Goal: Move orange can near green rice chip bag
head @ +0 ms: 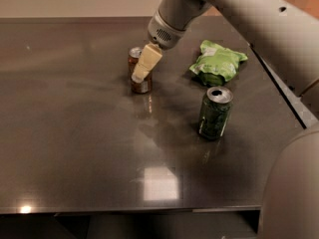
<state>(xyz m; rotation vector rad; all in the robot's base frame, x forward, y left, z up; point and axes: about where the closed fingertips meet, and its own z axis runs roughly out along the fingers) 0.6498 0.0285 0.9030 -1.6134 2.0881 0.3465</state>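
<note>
The orange can (pixel 140 85) stands upright on the dark table, left of centre at the back. My gripper (pixel 143 67) comes down from the upper right and sits right at the can, its cream tip covering the can's front and middle. The green rice chip bag (pixel 218 62) lies wrinkled on the table to the right of the can, about a can's height away from it.
A dark green can (pixel 215 112) stands upright in front of the chip bag, right of centre. My arm (pixel 234 9) crosses the upper right of the view. The table's (pixel 75 148) right edge runs close past the bag, its front edge along the bottom.
</note>
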